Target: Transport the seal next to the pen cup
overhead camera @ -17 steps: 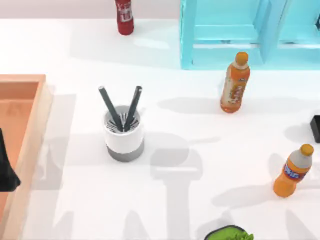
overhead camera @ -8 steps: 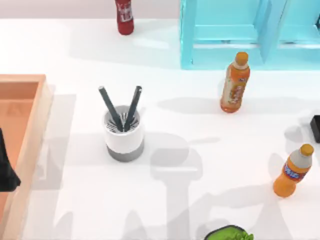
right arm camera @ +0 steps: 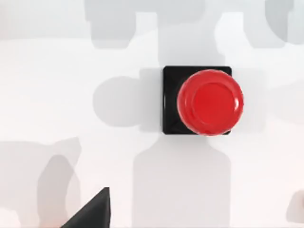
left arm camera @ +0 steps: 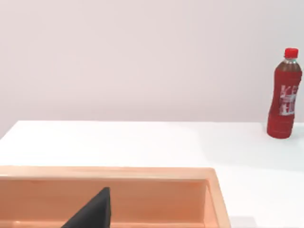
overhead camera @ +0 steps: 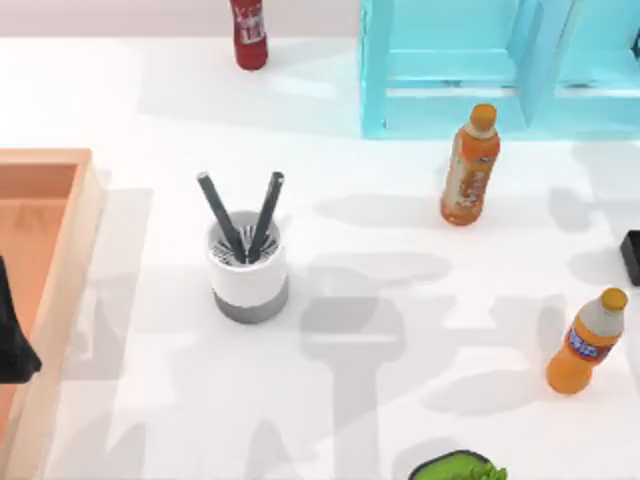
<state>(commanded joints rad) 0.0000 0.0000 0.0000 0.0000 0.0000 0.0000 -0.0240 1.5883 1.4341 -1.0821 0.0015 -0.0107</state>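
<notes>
The seal (right arm camera: 204, 100), a black square base with a red rounded knob, stands upright on the white table straight below my right wrist camera. Its black edge (overhead camera: 631, 257) shows at the table's right side in the top view. A dark part of my right gripper (right arm camera: 92, 213) hangs above the table, apart from the seal. The pen cup (overhead camera: 247, 268), white with a grey bottom band and two dark pens, stands left of the middle. My left gripper (overhead camera: 12, 345) is parked over the wooden tray at the left edge.
Two orange bottles (overhead camera: 470, 168) (overhead camera: 585, 343) stand on the right half. A red bottle (overhead camera: 249, 32) (left arm camera: 284, 95) stands at the back. A cyan shelf (overhead camera: 450, 70) fills the back right. The wooden tray (overhead camera: 60, 250) lies at the left, a green object (overhead camera: 458, 468) at the front edge.
Arm shadows on the right half of the table have shifted and spread toward the back right. The cup, the bottles and the left arm have not moved.
</notes>
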